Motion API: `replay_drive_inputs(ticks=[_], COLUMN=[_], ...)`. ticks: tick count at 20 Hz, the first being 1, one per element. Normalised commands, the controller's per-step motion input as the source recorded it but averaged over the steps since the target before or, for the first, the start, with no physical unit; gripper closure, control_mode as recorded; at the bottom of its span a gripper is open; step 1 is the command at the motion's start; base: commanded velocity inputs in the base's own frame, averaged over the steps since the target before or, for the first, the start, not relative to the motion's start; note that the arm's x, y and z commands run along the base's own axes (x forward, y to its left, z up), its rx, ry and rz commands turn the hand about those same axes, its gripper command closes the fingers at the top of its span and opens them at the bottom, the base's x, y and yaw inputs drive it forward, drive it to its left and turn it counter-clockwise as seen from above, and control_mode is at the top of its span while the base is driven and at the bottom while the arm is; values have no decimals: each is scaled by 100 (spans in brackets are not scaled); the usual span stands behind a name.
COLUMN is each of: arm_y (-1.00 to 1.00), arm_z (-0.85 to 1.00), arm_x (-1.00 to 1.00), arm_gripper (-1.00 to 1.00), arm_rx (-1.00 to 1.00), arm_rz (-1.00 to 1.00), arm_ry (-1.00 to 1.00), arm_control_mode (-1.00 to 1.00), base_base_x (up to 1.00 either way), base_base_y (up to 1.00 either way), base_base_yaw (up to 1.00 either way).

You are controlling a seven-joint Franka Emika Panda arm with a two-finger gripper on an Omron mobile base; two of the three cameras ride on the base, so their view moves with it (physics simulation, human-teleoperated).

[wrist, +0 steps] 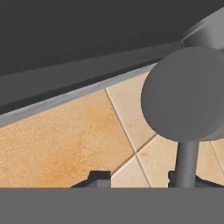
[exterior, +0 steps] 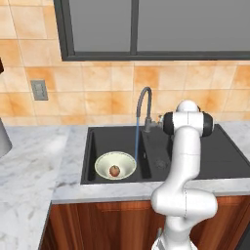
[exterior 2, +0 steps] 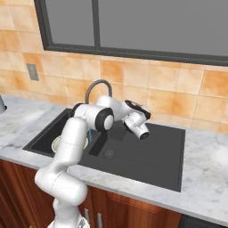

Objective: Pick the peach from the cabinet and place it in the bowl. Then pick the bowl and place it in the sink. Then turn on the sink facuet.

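Bowl [exterior: 115, 165] sits in the left basin of the sink [exterior: 205, 156], peach [exterior: 114, 170] inside it — first two steps look done. A blue stream runs down from the faucet [exterior: 143, 105] spout, landing just right of the bowl, so water appears to be on already.

Gripper [wrist: 140, 181] is up at the far side of the sink, near the faucet base, pointing at the tiled wall. In the hand view the two finger tips stand apart with wall tile showing between them; the right one lines up with a thin grey stem topped by a round knob — probably the faucet's lever, can't confirm contact. Nothing visibly clamped.

Judgement: the step in hand is the faucet, at or near its end. To finish it well:
- check that the stream is steady before backing off
- retreat up and toward the near side, clear of the gooseneck — a sideways swing risks knocking the lever back
- keep the elbow off the bowl; in the right base view the arm crosses right over the left basin
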Motion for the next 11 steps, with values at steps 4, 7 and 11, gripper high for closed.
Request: replay_drive_inputs(ticks=[4,7,11], arm_y=[-38,-1,0], arm_z=[-12,0,0], arm_x=[0,0,0], arm_gripper=[100,100,100], arm_rx=[1,2,0], arm_rz=[0,0,0], arm_ry=[0,0,0], arm_control_mode=[-100,-100,-100], base_base_x=[0,0,0], base_base_y=[0,0,0], base_base_yaw=[0,0,0])
